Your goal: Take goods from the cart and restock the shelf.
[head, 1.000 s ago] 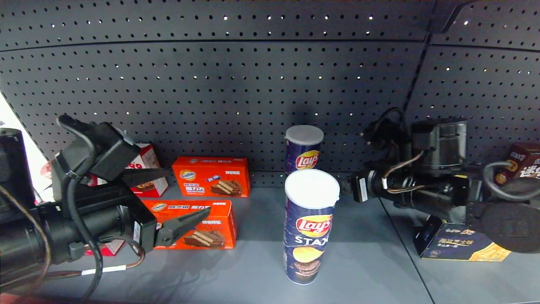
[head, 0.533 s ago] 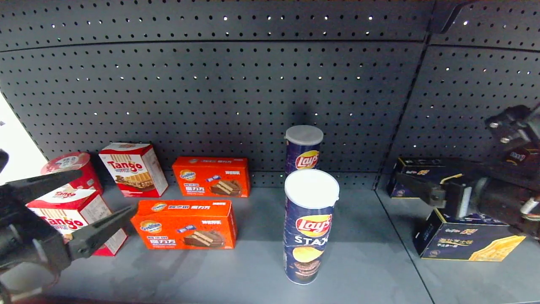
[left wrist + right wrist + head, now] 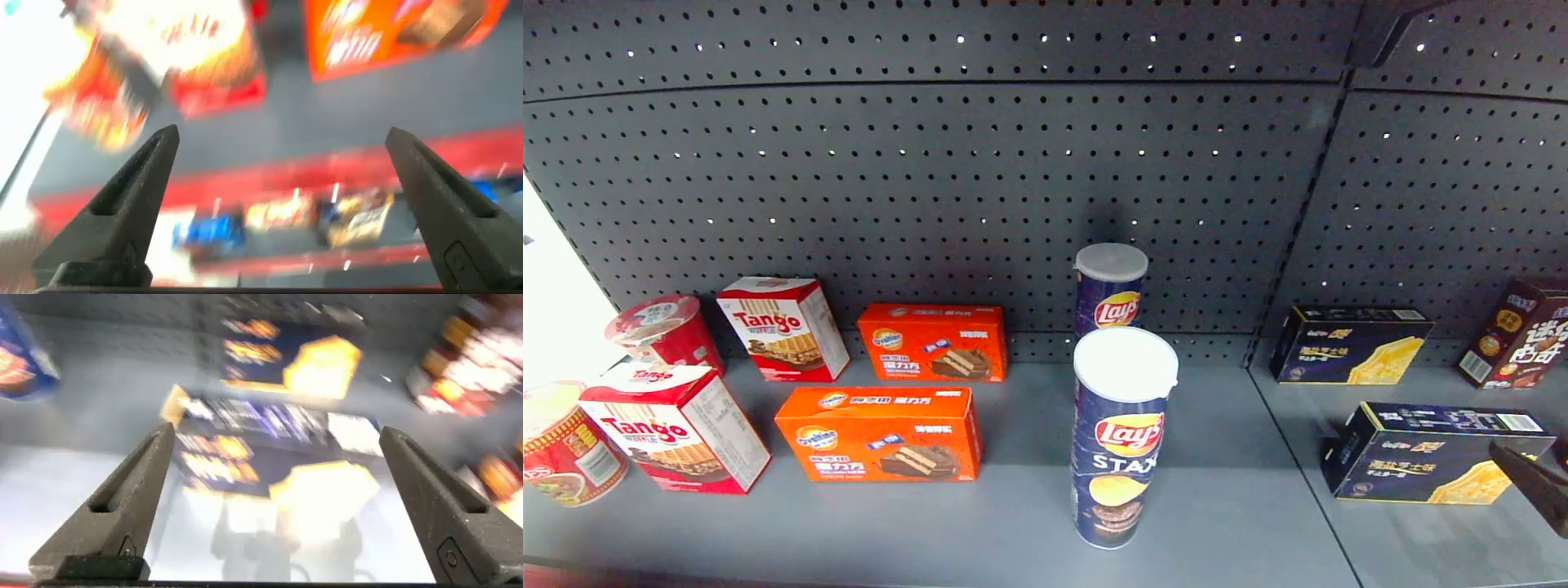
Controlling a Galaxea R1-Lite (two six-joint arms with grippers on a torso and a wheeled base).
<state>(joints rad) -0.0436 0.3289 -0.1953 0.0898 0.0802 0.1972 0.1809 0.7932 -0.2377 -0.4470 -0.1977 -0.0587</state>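
Observation:
The grey shelf (image 3: pixel 1013 514) holds two tall chip cans, one in front (image 3: pixel 1123 433) and one behind (image 3: pixel 1109 290). Left of them lie two orange cake boxes (image 3: pixel 882 433). My left gripper (image 3: pixel 282 135) is open and empty, hovering off the shelf's front edge with an orange box (image 3: pixel 400 33) and a red wafer box (image 3: pixel 204 49) beyond its tips. My right gripper (image 3: pixel 276 433) is open and empty, facing a dark blue box (image 3: pixel 270 449). One of its fingers (image 3: pixel 1531 483) shows at the head view's right edge, beside that box (image 3: pixel 1429 453).
Red wafer boxes (image 3: pixel 678 437) and red cups (image 3: pixel 666 331) fill the shelf's left end. A second dark blue box (image 3: pixel 1352 355) and a brown box (image 3: pixel 1519 343) stand at the back right. Bare shelf lies between the cans and the blue boxes. A pegboard wall (image 3: pixel 980 180) backs everything.
Both arms have pulled back from the shelf, the left one out past the left edge and the right one toward the lower right. Both grippers stayed open. The goods have not moved.

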